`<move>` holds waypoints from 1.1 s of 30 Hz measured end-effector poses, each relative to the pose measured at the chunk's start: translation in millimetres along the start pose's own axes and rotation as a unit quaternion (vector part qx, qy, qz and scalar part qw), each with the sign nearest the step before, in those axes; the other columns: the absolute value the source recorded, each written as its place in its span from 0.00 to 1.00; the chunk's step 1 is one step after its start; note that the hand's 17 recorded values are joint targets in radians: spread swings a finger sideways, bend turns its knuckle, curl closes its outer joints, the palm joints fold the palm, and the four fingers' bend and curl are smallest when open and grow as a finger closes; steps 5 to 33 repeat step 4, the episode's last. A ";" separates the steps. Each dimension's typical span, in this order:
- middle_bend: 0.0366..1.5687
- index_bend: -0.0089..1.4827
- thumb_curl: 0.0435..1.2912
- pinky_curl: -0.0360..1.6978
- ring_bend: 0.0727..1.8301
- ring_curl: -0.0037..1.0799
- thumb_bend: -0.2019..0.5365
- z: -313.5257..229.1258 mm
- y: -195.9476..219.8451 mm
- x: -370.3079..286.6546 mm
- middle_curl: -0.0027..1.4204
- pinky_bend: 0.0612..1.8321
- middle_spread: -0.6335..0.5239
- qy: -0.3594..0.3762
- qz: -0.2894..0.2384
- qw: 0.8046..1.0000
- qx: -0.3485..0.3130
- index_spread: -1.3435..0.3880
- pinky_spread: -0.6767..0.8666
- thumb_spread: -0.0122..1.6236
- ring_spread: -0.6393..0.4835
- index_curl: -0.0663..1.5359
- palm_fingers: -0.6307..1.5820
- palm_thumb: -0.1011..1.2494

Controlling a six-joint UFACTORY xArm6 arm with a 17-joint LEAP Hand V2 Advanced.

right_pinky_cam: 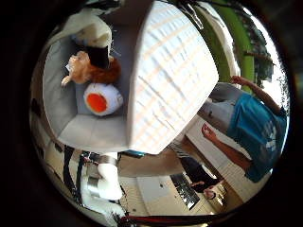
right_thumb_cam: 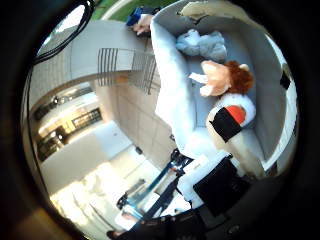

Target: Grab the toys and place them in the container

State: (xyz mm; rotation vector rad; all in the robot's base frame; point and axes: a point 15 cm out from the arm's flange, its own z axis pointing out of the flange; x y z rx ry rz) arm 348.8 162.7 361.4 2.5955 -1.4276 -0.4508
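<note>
Nearest the palm is the white fabric container (right_pinky_cam: 170,75), its ribbed outer wall filling much of the little-finger-side view and its grey interior open toward the camera. Three toys lie inside on the container floor: a white plush ball with an orange patch (right_pinky_cam: 102,98), a tan doll with reddish-brown hair (right_thumb_cam: 222,77) beside it, and a pale blue-grey plush (right_thumb_cam: 202,44) further along the same wall.

Parts of the hand (right_thumb_cam: 220,175) show in both views: one white and black finger (right_thumb_cam: 226,122) reaches in over the plush ball, and another extends past the doll in the little-finger-side view. Whether the fingers are spread wide or closing on a toy cannot be determined; no toy is seen enclosed by them.

Judged from the layout, the hand is at the container opening, in the placement phase. To perform this step correctly:

- Keep the palm centred over the grey interior, clear of the rim.
- Let go only with the fingers inside the walls.
- Withdraw straight out of the opening to avoid dragging the soft wall or the stored toys.
</note>
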 end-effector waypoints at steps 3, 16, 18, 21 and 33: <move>0.05 0.19 0.35 0.34 0.21 0.34 0.24 -17.4 22.4 4.7 0.30 0.39 0.66 -0.001 0.012 1.000 0.012 0.52 0.72 0.71 0.84 0.17 0.21 0.69; 0.05 0.18 0.35 0.32 0.21 0.34 0.24 -21.6 31.2 5.6 0.29 0.36 0.66 -0.002 0.015 1.000 0.012 0.52 0.72 0.70 0.85 0.17 0.22 0.69; 0.05 0.18 0.35 0.32 0.21 0.34 0.24 -21.6 31.2 5.6 0.29 0.36 0.66 -0.002 0.015 1.000 0.012 0.52 0.72 0.70 0.85 0.17 0.22 0.69; 0.05 0.18 0.35 0.32 0.21 0.34 0.24 -21.6 31.2 5.6 0.29 0.36 0.66 -0.002 0.015 1.000 0.012 0.52 0.72 0.70 0.85 0.17 0.22 0.69; 0.05 0.18 0.35 0.32 0.21 0.34 0.24 -21.6 31.2 5.6 0.29 0.36 0.66 -0.002 0.015 1.000 0.012 0.52 0.72 0.70 0.85 0.17 0.22 0.69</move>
